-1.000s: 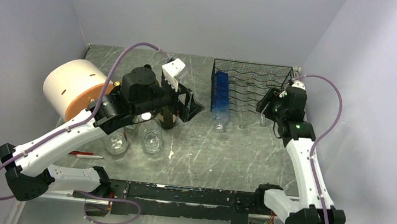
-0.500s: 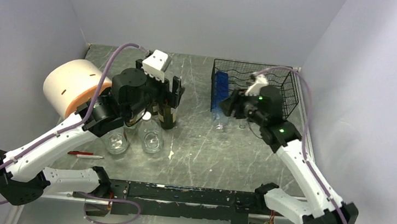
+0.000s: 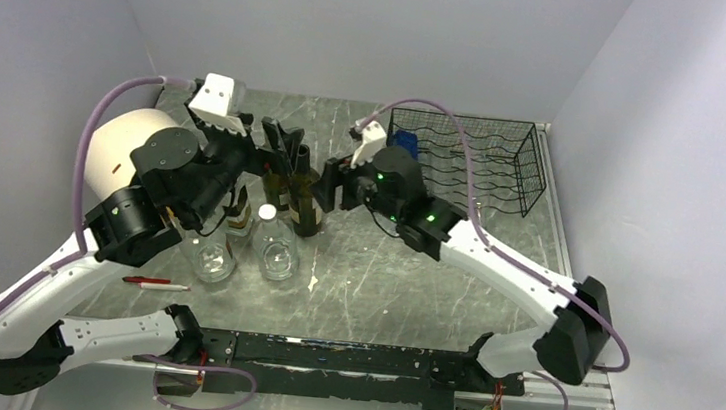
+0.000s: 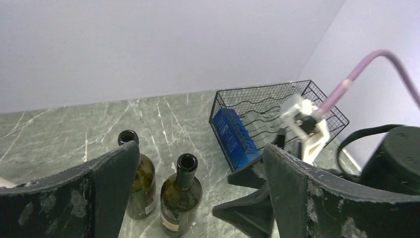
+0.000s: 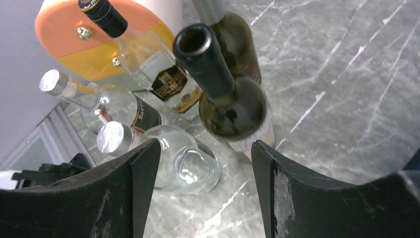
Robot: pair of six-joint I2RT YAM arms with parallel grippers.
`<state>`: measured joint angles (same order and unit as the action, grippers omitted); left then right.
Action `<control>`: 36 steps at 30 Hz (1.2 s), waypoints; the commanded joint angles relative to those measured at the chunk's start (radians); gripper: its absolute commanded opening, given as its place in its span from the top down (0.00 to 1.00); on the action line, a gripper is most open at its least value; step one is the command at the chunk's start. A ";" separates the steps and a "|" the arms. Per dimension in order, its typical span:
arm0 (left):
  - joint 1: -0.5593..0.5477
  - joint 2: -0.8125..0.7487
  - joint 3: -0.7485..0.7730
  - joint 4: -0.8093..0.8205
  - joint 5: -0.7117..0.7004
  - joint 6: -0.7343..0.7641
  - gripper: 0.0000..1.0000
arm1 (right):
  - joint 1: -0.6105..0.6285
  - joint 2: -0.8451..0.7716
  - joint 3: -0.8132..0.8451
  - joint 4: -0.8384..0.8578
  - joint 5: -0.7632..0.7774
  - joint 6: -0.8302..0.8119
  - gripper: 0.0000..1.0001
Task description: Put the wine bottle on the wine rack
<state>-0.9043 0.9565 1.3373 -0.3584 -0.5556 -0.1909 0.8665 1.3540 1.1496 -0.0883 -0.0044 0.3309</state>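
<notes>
Beside the wine bottle (image 5: 233,106), the right arm (image 3: 494,258) is reaching leftward, right fingers (image 5: 141,193) apart; left fingers (image 4: 106,183) likewise. The wine rack (image 3: 484,161) is holding a blue box (image 3: 405,144).

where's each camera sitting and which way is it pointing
Top external: above and behind the bases, looking down on the table; the left arm and right arm show.
Left wrist: on the left arm, facing the wine rack and back wall; the left fingers frame it.
Right wrist: on the right arm, looking down at the open dark wine bottle; the right fingers show.
Shared: both wrist views show that bottle.
</notes>
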 commanded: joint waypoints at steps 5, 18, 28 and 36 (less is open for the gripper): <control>0.002 -0.042 0.029 -0.054 -0.034 -0.059 0.01 | 0.028 0.179 0.128 0.145 0.115 -0.116 0.28; 0.002 -0.060 -0.027 -0.085 -0.125 -0.146 0.01 | 0.029 0.273 0.186 0.157 -0.031 -0.294 0.37; 0.002 -0.124 -0.148 -0.031 -0.077 -0.085 0.01 | 0.034 0.364 0.264 0.140 0.010 -0.239 0.68; 0.002 -0.175 -0.252 -0.004 -0.054 -0.100 0.01 | 0.037 0.254 0.188 0.192 0.164 -0.201 1.00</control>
<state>-0.9043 0.8055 1.1210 -0.4072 -0.6338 -0.2844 0.9028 1.6939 1.3655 0.0650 0.0692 0.1043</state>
